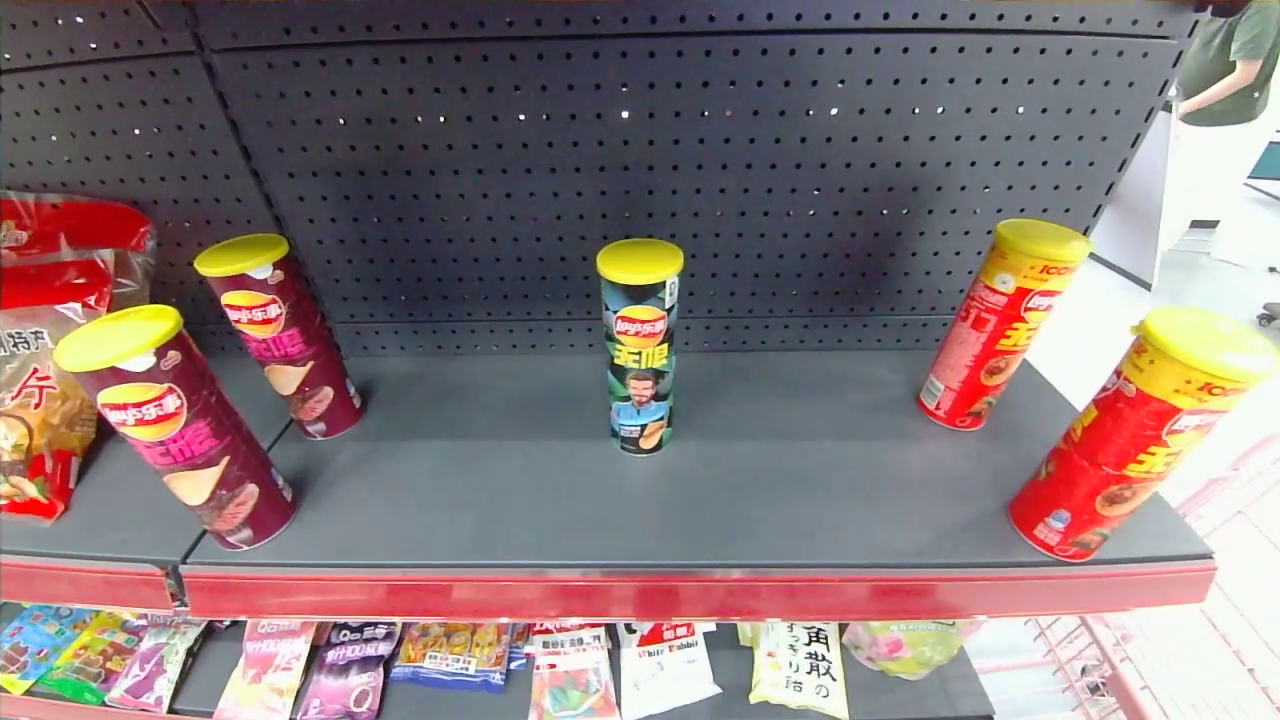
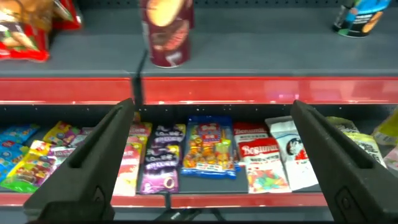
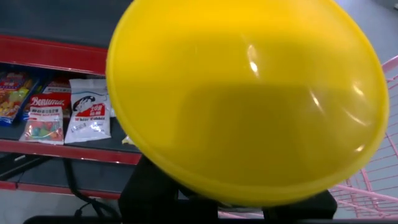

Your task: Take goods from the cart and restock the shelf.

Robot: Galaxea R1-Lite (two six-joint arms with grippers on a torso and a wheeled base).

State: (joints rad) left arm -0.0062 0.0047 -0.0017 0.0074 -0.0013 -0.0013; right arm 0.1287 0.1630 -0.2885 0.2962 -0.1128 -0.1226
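Placement of a carried can is, by my judgement, the step in hand. My right tool (image 3: 163, 194) holds a chip can (image 3: 249, 93), its yellow lid pressed close to the wrist camera. The fingers are hidden behind that lid, so I cannot check how square the grip is, nor read the can's colour. The can is low, in front of the shelf (image 1: 780, 480) and beside the pink cart (image 3: 380, 186). My left tool (image 2: 214, 180) is spread wide and holds nothing, facing the snack packets (image 2: 205, 149) on the lower tier. Five cans stand on the upper shelf: two purple cans (image 1: 280, 335) at the left, a green can (image 1: 640, 345) in the middle and two red cans (image 1: 1000, 325) at the right. The front red can (image 1: 1135, 445) stands near the shelf's front right corner. For a sound placement I should lift the carried can above the red front lip before going in. It should stay upright and enter through the bare stretch between the green can and the red pair, giving the corner can a wide berth since a nudge could tip it off. I should let go only once the base sits flat, then back straight out. The left tool should stay low, out of the path.
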